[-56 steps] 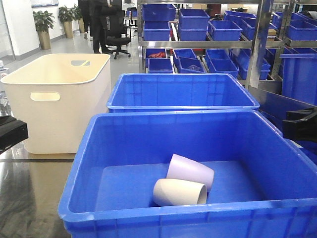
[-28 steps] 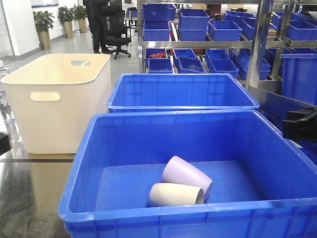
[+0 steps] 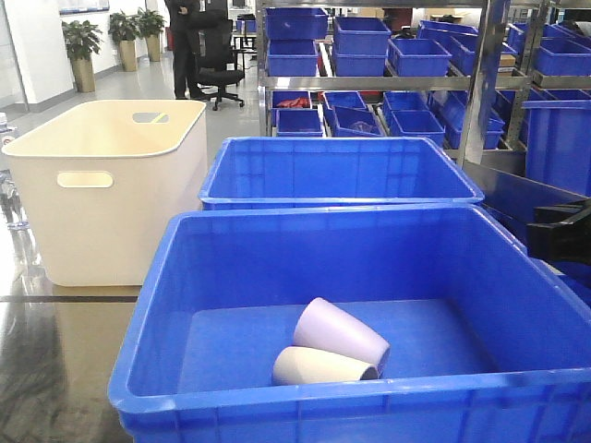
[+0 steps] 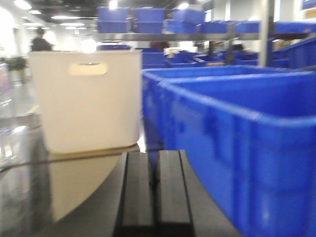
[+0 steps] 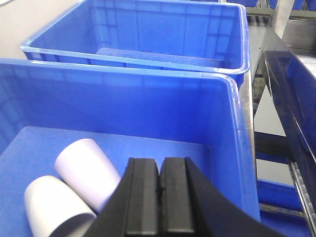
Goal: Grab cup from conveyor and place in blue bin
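The blue bin fills the front view. Two cups lie on their sides on its floor, touching: a lilac cup and a cream cup. The right wrist view shows the same lilac cup and cream cup down left of my right gripper, which is shut and empty above the bin's inside. My left gripper is shut and empty too, low beside the bin's outer left wall. A dark glossy strip with steel parts, seemingly the conveyor, runs along the bin's right side.
A second blue bin stands right behind the first. A cream tub with handle slots sits at the left on a glossy dark surface. Shelves of small blue bins stand behind. A person is far back.
Both cups have rolled a little left and toward the bin's front wall. The black left arm part at the left edge has gone out of the front view. The right arm holds still.
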You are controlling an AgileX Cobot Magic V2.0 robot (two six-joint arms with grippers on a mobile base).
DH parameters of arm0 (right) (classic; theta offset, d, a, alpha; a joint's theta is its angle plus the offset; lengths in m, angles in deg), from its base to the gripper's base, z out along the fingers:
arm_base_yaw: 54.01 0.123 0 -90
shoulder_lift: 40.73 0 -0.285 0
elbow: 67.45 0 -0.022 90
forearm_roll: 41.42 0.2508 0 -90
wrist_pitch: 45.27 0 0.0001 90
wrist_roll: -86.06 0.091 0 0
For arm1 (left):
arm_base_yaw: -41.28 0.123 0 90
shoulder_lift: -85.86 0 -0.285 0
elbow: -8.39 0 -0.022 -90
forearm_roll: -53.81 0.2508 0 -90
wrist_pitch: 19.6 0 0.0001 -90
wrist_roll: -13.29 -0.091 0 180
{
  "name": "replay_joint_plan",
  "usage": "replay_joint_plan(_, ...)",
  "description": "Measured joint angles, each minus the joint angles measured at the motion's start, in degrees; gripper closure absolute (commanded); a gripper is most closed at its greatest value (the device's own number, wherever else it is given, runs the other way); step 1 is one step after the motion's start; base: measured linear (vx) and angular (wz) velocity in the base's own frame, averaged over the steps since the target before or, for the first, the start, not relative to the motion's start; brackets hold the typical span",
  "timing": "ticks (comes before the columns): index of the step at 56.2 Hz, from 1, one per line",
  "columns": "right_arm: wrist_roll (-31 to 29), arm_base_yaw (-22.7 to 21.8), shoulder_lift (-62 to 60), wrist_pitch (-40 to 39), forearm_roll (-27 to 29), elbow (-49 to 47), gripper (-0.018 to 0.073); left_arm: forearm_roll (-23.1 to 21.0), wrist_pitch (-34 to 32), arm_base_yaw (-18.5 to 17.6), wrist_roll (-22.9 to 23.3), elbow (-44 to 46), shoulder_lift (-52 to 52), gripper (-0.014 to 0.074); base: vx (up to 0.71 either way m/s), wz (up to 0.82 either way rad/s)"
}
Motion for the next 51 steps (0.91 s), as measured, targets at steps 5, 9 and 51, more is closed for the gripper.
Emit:
replay_joint_plan(5,0.0,0.0,0.0,0.0,0.0,0.0,0.0571,1.3,1.2,3.2,2.3,-5.4,4.3,0.0603,0.00,0.00)
replay_joint_plan(9,0.0,0.0,0.0,0.0,0.0,0.0,0.0571,1.6,3.6,5.6,5.2,-8.0,5.5,0.0603,0.00,0.00)
replay_joint_plan(51,0.0,0.0,0.0,0.0,0.0,0.0,0.0571,1.7,11.2,8.1,9.1,-8.3,5.5,0.0603,0.00,0.00)
